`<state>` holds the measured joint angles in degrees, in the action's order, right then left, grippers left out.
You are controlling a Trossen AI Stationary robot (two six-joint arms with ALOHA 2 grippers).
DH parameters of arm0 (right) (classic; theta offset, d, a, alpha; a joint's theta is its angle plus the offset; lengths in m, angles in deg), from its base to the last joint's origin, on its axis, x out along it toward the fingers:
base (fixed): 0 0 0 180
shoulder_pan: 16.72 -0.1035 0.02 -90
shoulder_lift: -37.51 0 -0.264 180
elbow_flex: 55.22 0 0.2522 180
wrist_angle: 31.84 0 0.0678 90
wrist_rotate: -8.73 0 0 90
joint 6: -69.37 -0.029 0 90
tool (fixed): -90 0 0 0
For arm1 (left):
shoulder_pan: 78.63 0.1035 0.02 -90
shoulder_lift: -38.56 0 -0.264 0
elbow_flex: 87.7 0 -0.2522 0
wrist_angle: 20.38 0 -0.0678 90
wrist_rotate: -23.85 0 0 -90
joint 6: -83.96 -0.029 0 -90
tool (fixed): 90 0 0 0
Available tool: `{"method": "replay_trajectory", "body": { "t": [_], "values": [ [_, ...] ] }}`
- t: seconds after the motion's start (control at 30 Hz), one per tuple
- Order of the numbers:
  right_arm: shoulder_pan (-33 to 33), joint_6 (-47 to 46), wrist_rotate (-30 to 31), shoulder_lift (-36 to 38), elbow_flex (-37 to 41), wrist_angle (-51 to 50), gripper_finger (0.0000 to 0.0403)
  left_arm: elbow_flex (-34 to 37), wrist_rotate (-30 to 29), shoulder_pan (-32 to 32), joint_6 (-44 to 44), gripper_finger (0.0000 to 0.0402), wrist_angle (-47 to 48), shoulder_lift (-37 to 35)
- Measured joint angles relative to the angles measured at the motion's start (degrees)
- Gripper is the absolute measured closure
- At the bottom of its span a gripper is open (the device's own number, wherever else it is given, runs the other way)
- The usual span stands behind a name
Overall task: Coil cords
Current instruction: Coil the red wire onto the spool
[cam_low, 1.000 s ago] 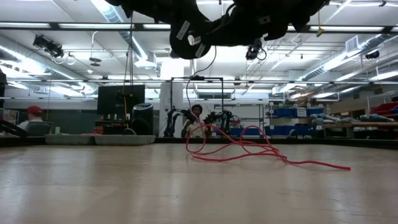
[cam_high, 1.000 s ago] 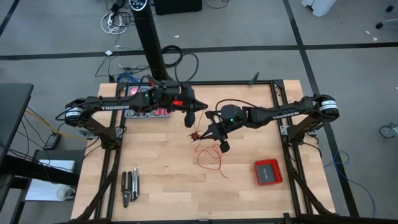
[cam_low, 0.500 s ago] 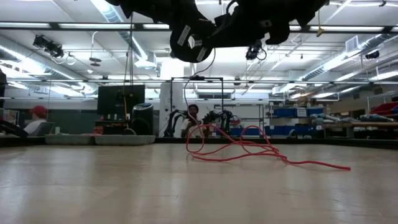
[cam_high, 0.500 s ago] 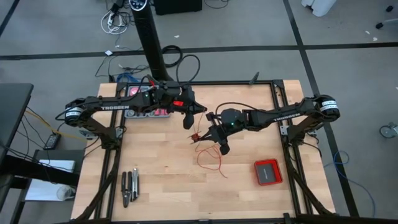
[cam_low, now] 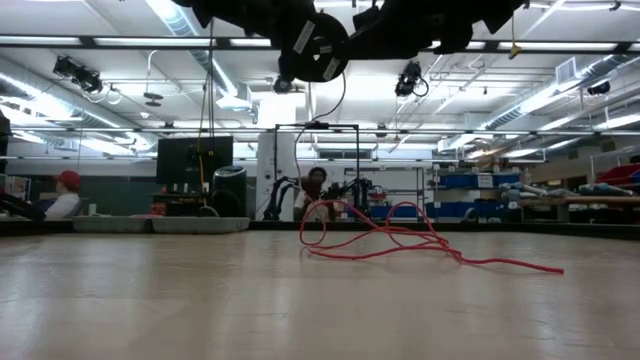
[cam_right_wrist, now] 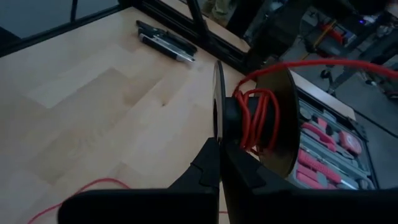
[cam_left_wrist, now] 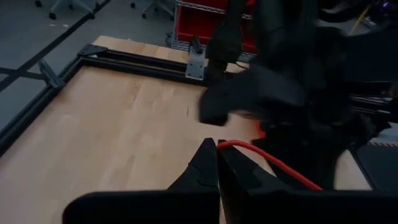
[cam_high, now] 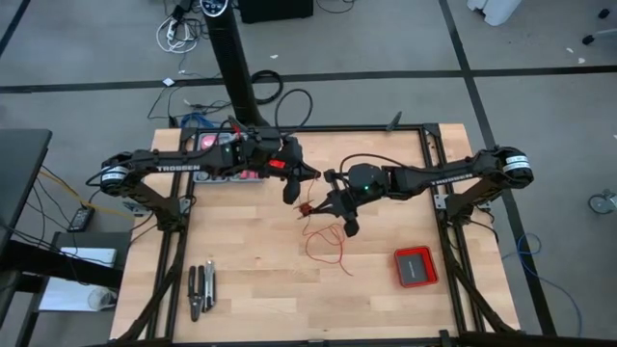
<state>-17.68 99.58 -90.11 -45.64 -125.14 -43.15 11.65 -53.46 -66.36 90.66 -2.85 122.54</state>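
Your right pincer (cam_right_wrist: 219, 163) grips the spool (cam_right_wrist: 249, 121) by its flange; left pincer (cam_left_wrist: 216, 163) pinches the wire (cam_left_wrist: 273, 165), light, limp, springy, so keep it taut

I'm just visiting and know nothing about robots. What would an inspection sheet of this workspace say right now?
Surface: pale wooden table in a black frame.
Job's things: thin red wire in loose loops on the table; some turns are wound on a small black spool.
Clutter: flat red box; dark hand tools near the front left corner.
Grippers: left gripper shut on the red wire above mid-table; right gripper shut on the spool.
Cables: loose cords on the floor.
Surroundings: workshop shelving; a seated person in a red cap.
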Motion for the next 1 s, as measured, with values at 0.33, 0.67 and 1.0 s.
{"method": "replay_trajectory", "body": {
  "t": [0.33, 0.67, 1.0],
  "values": [
    [1.08, 1.56, -2.64, -0.13, 0.00, 3.44, 0.0402, 0.00, 0.02, -1.89, -0.02, 0.0402, 0.02, 0.00],
    [0.59, 3.29, -7.43, -0.22, 0.02, 7.53, 0.0402, 0.00, 0.42, -1.91, 0.26, 0.0402, -1.98, 2.62],
    [0.62, 3.43, -9.48, -0.03, 0.00, 8.77, 0.0402, 0.00, 0.07, -1.89, -0.37, 0.0402, -0.04, 2.82]
  ]
}}
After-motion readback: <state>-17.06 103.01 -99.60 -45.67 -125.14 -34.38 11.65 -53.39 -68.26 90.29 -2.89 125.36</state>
